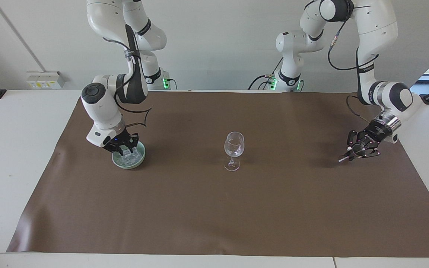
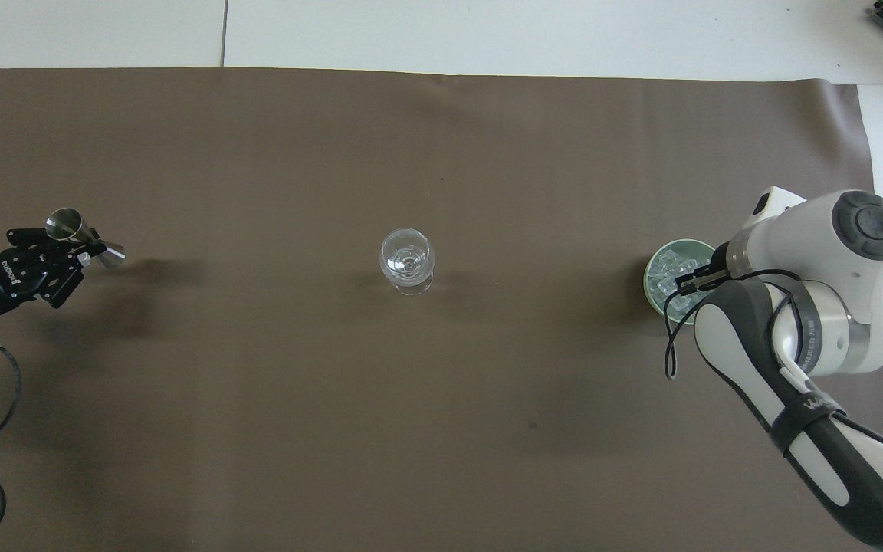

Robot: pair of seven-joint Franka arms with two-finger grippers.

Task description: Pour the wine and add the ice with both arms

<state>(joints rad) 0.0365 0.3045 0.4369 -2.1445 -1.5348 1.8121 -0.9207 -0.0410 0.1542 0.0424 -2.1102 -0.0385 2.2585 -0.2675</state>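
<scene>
Two arms at a brown cloth [image 1: 214, 216], described from the robots' end outward.

**(a)** The right gripper [image 1: 125, 149] is lowered into a pale green bowl [image 1: 130, 165] at the right arm's end of the cloth, down among the ice [image 1: 129, 158]. Whether it has closed on a cube cannot be told. Likely hazards: a slick cube may squirt out of a pinch taken off centre, or drop during the carry. A gripper pressing on the rim may tip or drag the light bowl.

**(b)** The left gripper [image 1: 356, 149] hangs low over the left arm's end of the cloth. It is clamped shut on a metal measuring cup [image 1: 344, 158] that lies tilted, nearly on its side. Its contents are not visible. Hazard: at this tilt any liquid could spill on the cloth well short of its target.

**(c)** A stemmed glass [image 1: 234, 145] stands upright at mid-cloth, between the two grippers and well apart from both, slightly farther from the robots than the bowl. Hazards: it is tall on a narrow foot, so a brush from either gripper could topple it, and a cube dropped from height may bounce out. If both arms arrive over it together they may collide.
</scene>
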